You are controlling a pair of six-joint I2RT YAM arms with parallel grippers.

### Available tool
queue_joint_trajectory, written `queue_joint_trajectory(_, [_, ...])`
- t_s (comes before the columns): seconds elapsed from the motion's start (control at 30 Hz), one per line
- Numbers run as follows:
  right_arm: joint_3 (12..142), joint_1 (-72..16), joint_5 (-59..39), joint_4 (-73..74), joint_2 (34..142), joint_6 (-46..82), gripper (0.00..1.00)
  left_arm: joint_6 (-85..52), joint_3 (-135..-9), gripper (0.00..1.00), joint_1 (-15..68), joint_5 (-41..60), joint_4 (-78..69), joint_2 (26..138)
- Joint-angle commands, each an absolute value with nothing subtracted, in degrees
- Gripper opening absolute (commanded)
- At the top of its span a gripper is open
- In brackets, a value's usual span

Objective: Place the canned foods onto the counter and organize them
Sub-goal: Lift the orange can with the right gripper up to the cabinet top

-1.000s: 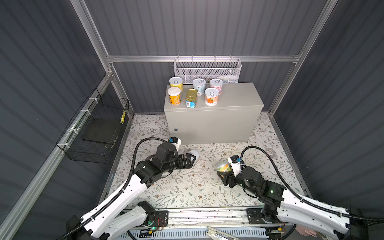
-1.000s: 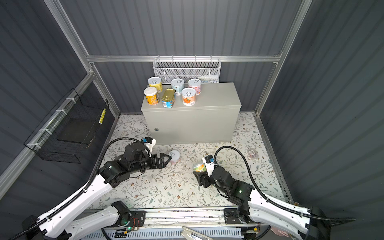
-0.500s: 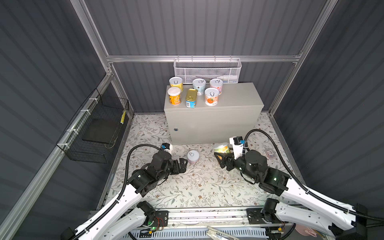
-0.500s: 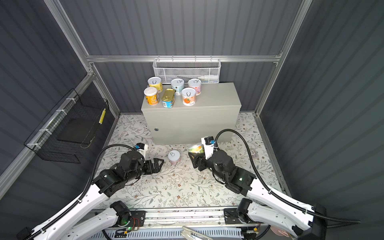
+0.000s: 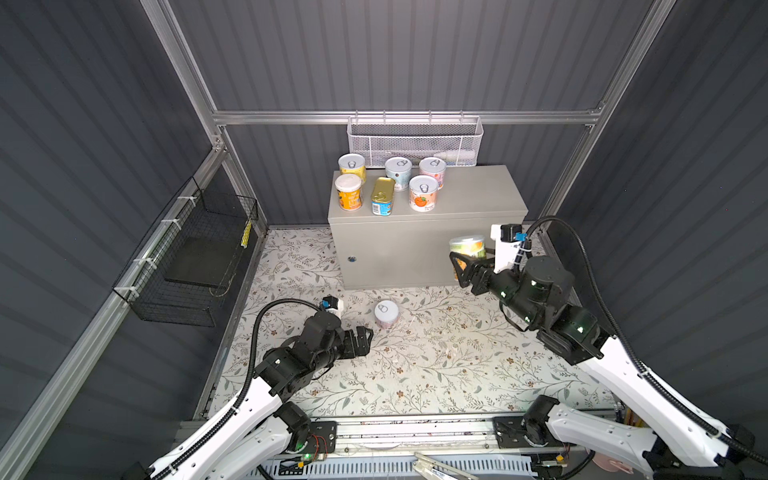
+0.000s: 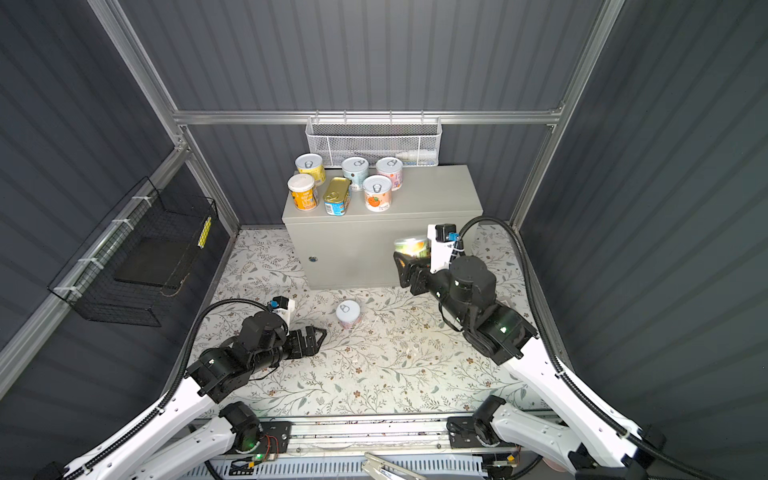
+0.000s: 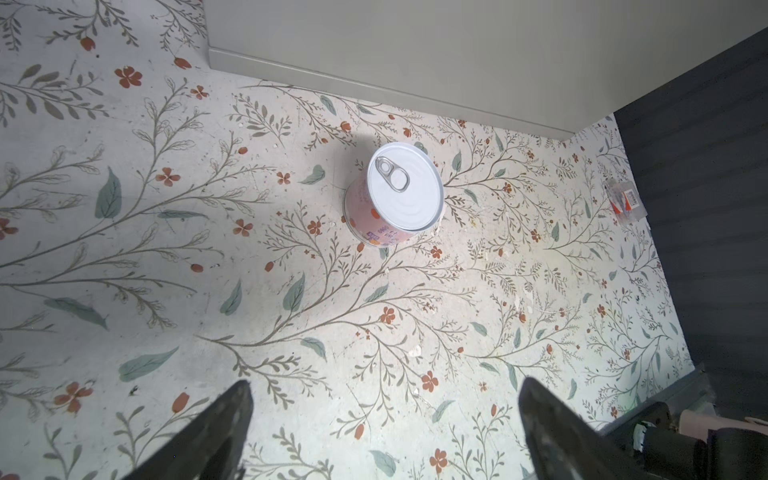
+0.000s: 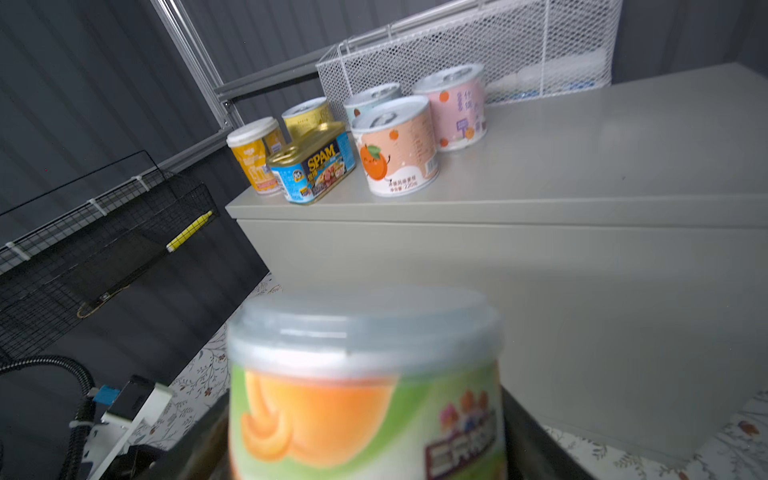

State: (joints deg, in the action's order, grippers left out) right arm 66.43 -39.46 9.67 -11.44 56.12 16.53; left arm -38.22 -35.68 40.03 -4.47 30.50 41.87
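counter: nothing new on it. The same six tins sit bunched on its left half, and the right half is bare (plenty of room, in both top views).

right gripper: the big change. A second ago it was low over the mat, well in front of the counter. It has since swung up against the counter's right front, just under the top edge, clamped around the green-label can.

left gripper: it has backed away from the counter. It had been nosing right up to the pink can; it's near but apart now, jaws spread wide and empty.

what that means: can seven looks about one lift-and-reach from landing on the counter's bare right half. The pink can stands upright on the mat in front of the counter and is probably the last one.

hard to see: in the right wrist view the green-label can is blurry and cut off at the bottom, and it hides most of both fingers, so where they actually touch it can't be told.

small stuff: there's a little packet on the mat off the counter's right end, too small to identify.
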Motion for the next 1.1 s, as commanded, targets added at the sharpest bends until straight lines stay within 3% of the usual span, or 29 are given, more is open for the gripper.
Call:
queue_joint_trajectory(0.0, [73.94, -37.04, 6.18, -8.05, 58.93, 12.84, 0.59, -37.85, -34.46, 1.0, 39.86, -4.13, 31.46, 40.92])
queue_joint_trajectory(0.63, [108.44, -26.86, 0.73, -6.5, 87.09, 4.77, 0.58, -35.6, -33.46, 1.0, 39.9, -5.86, 33.39, 40.23])
queue_joint_trajectory(1.07, [113.94, -23.04, 1.68, 4.26, 95.44, -0.4, 0.59, -34.19, -34.02, 1.0, 39.9, -6.57, 34.24, 41.3])
